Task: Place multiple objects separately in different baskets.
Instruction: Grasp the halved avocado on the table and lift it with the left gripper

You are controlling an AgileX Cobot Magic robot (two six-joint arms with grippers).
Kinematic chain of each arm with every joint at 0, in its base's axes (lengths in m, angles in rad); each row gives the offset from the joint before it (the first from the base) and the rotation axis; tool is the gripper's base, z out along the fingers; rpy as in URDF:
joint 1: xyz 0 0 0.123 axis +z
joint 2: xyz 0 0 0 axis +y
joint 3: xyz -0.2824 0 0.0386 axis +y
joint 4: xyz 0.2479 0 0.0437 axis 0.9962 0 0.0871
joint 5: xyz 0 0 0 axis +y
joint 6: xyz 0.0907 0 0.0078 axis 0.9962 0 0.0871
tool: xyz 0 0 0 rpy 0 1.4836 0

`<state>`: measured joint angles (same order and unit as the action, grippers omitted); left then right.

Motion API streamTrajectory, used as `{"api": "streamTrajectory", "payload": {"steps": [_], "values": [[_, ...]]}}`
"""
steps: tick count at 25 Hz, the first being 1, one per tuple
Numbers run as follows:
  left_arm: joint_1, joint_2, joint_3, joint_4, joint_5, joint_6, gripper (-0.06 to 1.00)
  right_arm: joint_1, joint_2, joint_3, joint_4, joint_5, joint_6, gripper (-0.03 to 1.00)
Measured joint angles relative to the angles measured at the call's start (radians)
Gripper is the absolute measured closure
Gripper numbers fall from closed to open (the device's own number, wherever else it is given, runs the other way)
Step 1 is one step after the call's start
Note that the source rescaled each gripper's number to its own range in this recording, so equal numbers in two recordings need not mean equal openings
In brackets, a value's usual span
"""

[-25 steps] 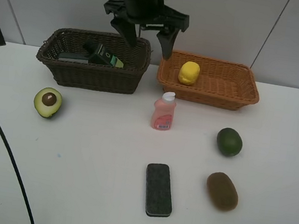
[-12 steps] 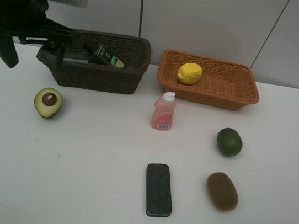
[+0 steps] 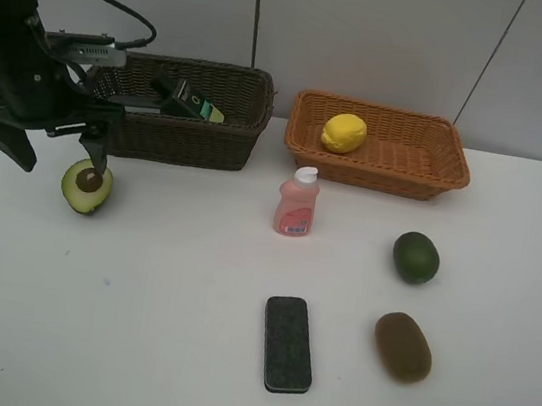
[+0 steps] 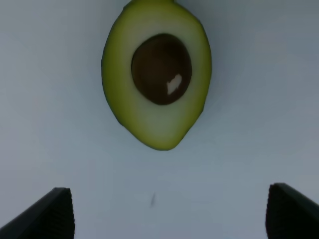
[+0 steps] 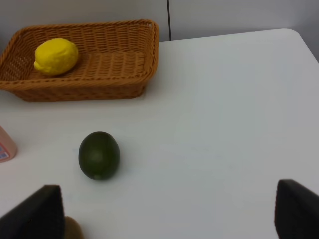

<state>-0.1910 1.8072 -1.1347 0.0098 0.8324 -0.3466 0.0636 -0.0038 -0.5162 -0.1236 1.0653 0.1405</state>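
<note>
My left gripper is open and hangs low over the halved avocado, which lies cut face up on the table; in the left wrist view the avocado is ahead of the gripper, not between its fingertips. The dark brown basket holds the dark green pump bottle. The yellow lemon lies in the orange-tan basket. My right gripper is open and empty, above the table near the green avocado.
The pink bottle stands mid-table. The green avocado, brown kiwi and black eraser lie toward the front right. The left arm's cable runs above the dark basket. The grey cup does not show clearly.
The left arm swung from above the two baskets to the far left, then came down over the halved avocado. The objects have not moved.
</note>
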Motion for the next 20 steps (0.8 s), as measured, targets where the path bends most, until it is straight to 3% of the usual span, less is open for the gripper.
{"api": "streamTrajectory", "payload": {"steps": [20], "values": [[0.030, 0.220, -0.056, -0.010, -0.190, -0.024, -0.06, 0.000, 0.000, 0.000, -0.001, 0.000, 0.000, -0.03]]}}
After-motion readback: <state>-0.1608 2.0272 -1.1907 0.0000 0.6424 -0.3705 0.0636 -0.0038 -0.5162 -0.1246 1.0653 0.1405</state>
